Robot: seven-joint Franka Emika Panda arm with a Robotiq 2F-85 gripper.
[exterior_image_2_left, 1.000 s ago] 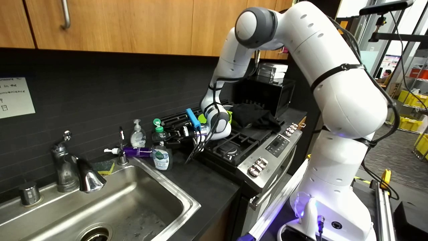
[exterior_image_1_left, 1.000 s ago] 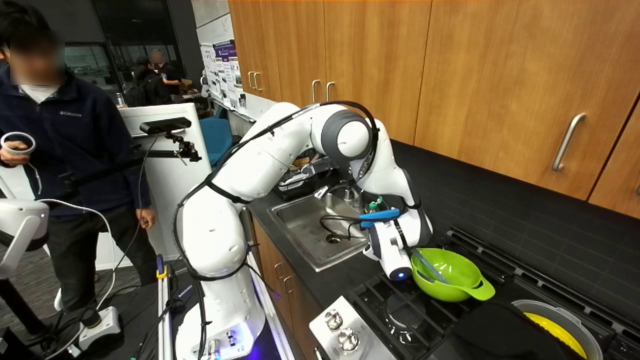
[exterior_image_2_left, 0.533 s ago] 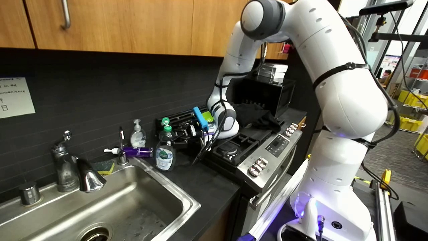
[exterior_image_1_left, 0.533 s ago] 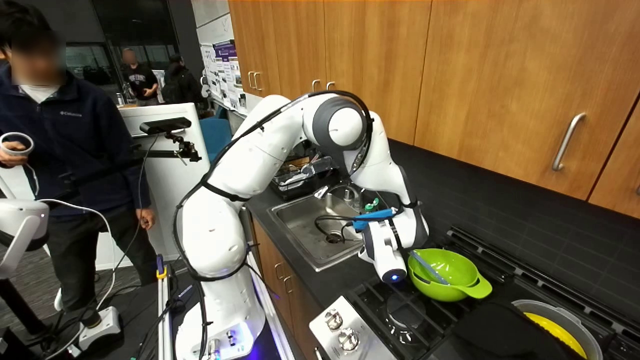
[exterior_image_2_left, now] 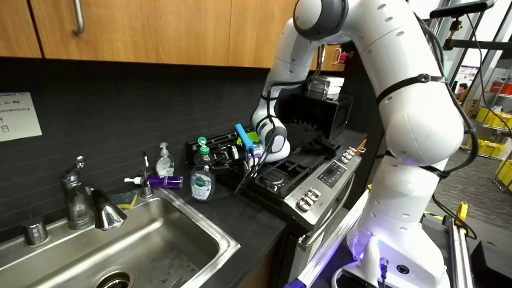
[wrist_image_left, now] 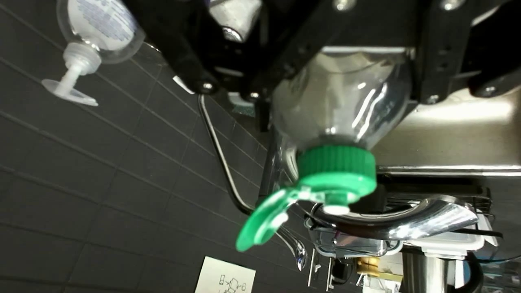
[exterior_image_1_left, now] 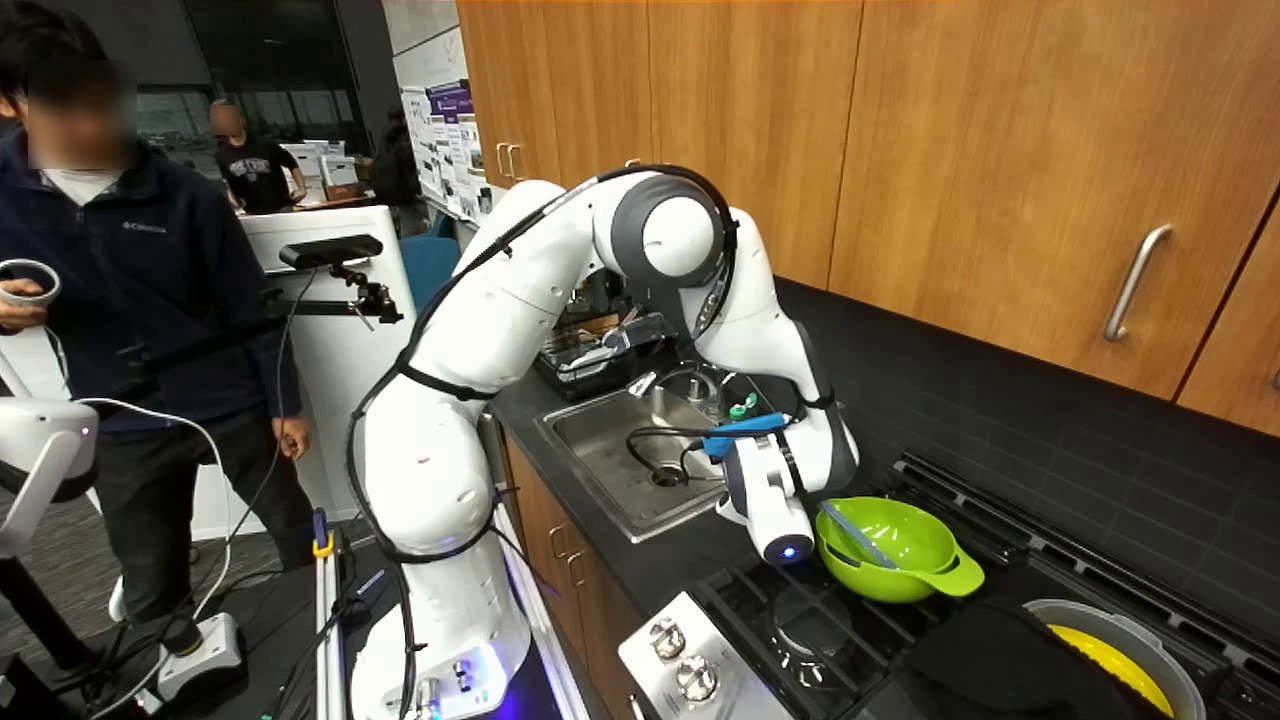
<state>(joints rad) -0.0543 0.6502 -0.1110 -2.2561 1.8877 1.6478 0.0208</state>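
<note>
Wrist view; green-capped bottle [wrist_image_left: 342, 101] between fingers [wrist_image_left: 440, 61]

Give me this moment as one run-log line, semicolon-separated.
jaws: closed on green-capped bottle; cap: flipped open; bottle: near upright; purple bottle: lying sideways; green bowl: on stove

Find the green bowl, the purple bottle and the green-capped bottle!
Green bowl [exterior_image_1_left: 915, 538]: in an exterior view, inside wall.
Purple bottle [exterior_image_2_left: 165, 181]: in an exterior view, purple body.
Green-capped bottle [wrist_image_left: 338, 118]: wrist view, clear body.
</note>
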